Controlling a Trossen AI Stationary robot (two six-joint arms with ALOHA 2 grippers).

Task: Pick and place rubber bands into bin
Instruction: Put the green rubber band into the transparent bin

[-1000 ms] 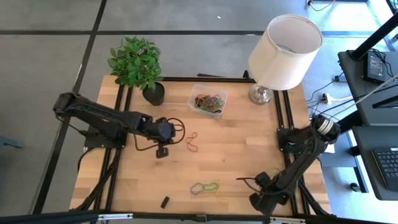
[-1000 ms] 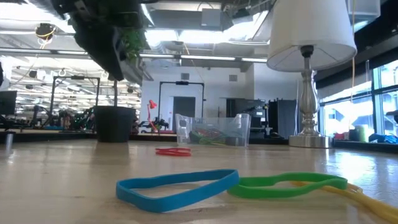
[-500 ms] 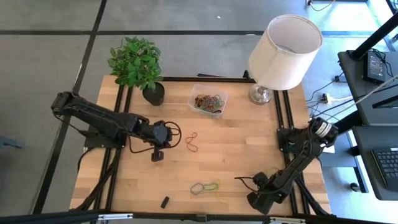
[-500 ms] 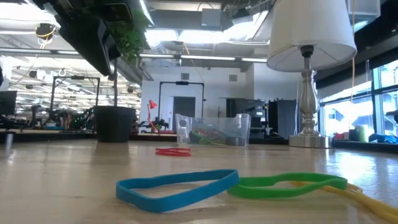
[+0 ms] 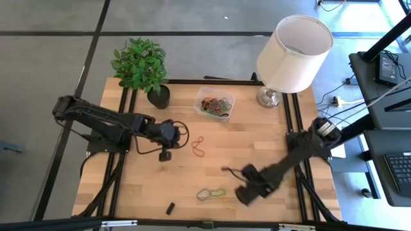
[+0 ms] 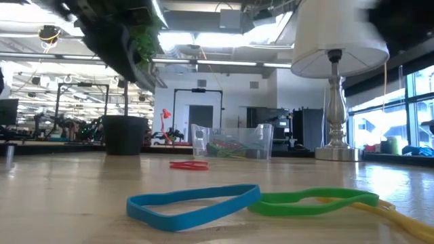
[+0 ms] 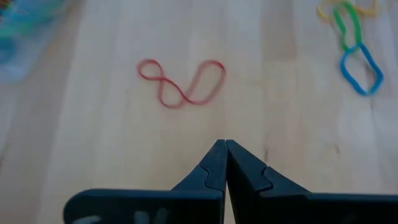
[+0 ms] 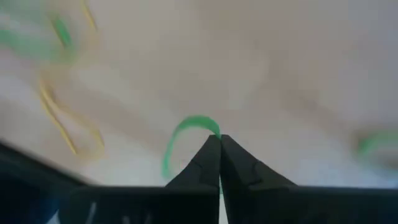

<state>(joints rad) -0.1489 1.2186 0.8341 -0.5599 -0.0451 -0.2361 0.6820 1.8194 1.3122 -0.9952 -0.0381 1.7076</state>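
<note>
near edge of the bench (image 5: 257, 154): a cluster of blue, green and yellow rubber bands (image 5: 212, 192), long axis running left to right. right gripper (image 5: 246, 194) sits just right of the cluster, clenched on a green band (image 8: 186, 140). mid-bench: a red band (image 7: 181, 82), twisted into a figure eight, lies straight ahead of the clenched, empty left gripper (image 7: 225, 155), the nearer arm; its long axis runs crosswise to the fingers. far side: the bin (image 5: 215, 104), already holding bands, beyond the red band.
</note>
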